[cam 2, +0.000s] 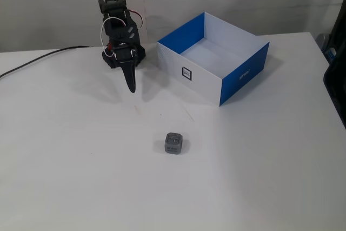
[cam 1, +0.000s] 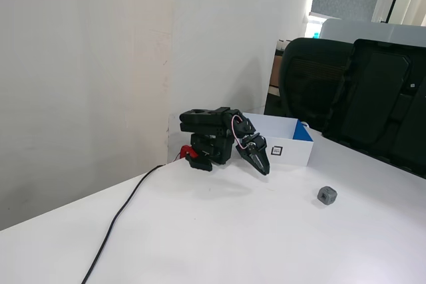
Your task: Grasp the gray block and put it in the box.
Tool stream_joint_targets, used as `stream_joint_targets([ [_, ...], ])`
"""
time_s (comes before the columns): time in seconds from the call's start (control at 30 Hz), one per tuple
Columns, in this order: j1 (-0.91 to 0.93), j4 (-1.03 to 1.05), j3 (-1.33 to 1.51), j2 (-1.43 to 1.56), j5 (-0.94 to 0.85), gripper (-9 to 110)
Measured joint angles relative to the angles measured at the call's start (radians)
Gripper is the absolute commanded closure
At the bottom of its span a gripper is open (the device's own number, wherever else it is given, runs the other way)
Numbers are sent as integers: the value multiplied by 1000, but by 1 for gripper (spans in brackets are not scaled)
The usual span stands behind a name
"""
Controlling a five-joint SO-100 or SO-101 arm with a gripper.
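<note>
The gray block (cam 2: 174,143) is seen alone on the white worktop (cam 2: 259,177), nearer than the box (cam 2: 216,58) and well apart from it. The gripper (cam 2: 131,87) is folded low at the far left, its jaws pressed together, empty, pointing down.

No words or numbers can be read anywhere. The box (cam 2: 244,77) has a small black-and-white square sign (cam 2: 186,73) on its white front side, but it is too small to read. The same sign (cam 1: 276,151) shows in the other fixed view, and it is just as tiny there. On the blue right side of the box there is a little white mark (cam 2: 244,74), too small to make out. The gray block (cam 2: 174,143) shows no letters.
</note>
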Motion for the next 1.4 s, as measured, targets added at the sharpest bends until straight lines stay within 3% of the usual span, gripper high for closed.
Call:
stream_joint_targets([
  [1.2, 60, 0, 0, 0, -8, 101],
  [1.4, 61, -78, 2, 0, -60, 101],
])
